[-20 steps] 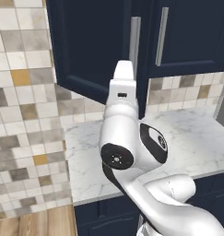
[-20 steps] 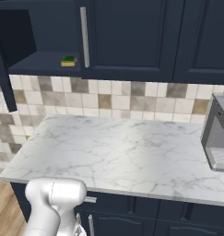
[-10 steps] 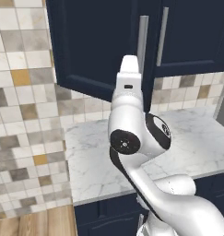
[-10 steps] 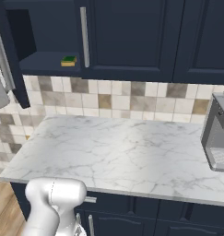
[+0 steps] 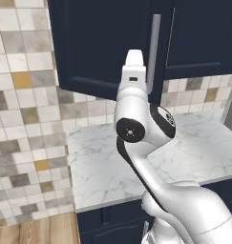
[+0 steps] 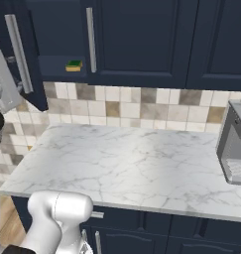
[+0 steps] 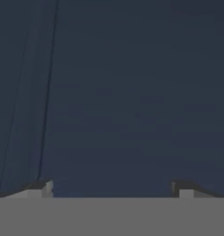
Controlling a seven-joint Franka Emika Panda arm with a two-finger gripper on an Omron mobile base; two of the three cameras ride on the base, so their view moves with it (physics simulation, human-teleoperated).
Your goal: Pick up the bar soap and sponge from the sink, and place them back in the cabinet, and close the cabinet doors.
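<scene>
Above the marble counter (image 6: 127, 163), the navy wall cabinet (image 6: 57, 59) has 1 door partly ajar: in the right base view the left cabinet door (image 6: 23, 54) stands swung out toward the camera, its silver bar handle (image 6: 19, 53) vertical, while the neighbouring door (image 6: 137, 39) is flush with its handle (image 6: 91, 39) upright. Through the gap between them the sponge (image 6: 73, 65), green with a yellow edge, lies on the shelf inside the cabinet, near the front edge. I cannot make out the bar soap.

In the left base view the arm reaches up in front of the open door (image 5: 103, 43), its white wrist section (image 5: 134, 76) just beside the handle (image 5: 154, 52); whether they touch cannot be told. In the hand view the gripper (image 7: 112, 186) faces a flat navy panel close up, 2 dark fingertips (image 7: 180, 186) set wide apart with nothing between them, so the hand is released.

A tiled backsplash (image 6: 142, 106) runs behind the counter, and a grey appliance (image 6: 233, 149) stands at its right end.
</scene>
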